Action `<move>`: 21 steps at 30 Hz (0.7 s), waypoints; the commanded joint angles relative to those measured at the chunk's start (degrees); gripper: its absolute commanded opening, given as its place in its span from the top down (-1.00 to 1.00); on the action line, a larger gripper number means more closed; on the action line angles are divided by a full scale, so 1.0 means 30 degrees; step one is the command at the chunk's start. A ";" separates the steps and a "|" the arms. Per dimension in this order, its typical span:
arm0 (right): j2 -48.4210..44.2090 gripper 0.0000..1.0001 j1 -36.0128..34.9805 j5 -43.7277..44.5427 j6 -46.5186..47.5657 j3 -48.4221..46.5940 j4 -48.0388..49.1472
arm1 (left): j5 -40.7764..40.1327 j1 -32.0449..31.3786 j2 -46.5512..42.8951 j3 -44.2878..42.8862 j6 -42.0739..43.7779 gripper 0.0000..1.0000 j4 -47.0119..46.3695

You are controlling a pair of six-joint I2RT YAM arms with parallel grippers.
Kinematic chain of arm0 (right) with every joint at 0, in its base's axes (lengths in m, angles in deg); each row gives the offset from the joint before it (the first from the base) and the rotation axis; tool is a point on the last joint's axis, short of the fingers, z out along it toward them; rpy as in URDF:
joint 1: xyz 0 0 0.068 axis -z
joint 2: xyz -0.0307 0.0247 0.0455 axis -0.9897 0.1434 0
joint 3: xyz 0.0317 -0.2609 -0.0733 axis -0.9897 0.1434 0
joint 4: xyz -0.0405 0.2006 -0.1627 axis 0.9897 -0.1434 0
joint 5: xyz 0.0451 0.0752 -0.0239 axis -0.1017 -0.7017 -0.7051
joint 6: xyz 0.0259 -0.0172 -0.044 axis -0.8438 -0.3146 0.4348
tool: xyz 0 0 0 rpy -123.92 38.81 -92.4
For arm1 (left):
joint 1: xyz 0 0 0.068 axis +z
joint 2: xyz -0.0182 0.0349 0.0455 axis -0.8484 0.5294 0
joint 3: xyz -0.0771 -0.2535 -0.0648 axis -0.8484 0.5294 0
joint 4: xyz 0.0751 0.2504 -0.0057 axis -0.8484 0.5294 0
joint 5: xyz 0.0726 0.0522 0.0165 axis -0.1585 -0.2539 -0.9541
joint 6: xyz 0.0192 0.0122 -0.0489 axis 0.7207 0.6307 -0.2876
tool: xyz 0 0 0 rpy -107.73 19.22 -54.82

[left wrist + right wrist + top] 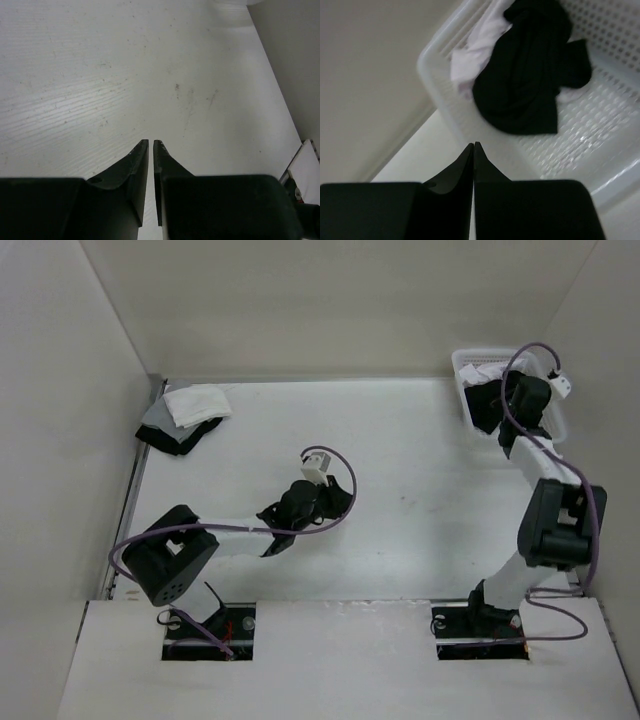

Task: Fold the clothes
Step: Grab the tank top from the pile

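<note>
At far right — black shirt (525, 70) in white basket (620, 30) | right gripper (473, 145) closed

Left gripper (151, 142) slightly open, right gripper (473, 144) closed, both empty.

Black shirt (484, 406) in white basket (462, 362)

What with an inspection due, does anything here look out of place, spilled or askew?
Apart from the uneven pile of clothes at the far left, only the black shirt stands out. It lies crumpled in a heap in the white basket at the far right corner of the table, partly over a wrinkled white garment. Nothing looks spilled or damaged.
</note>
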 commanded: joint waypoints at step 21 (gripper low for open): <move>1.7544 0.32 0.3507 -0.0911 0.0731 -2.0792 -0.7727 | 0.0939 0.2290 0.0158 0.0502 -0.0864 0.23 -0.2472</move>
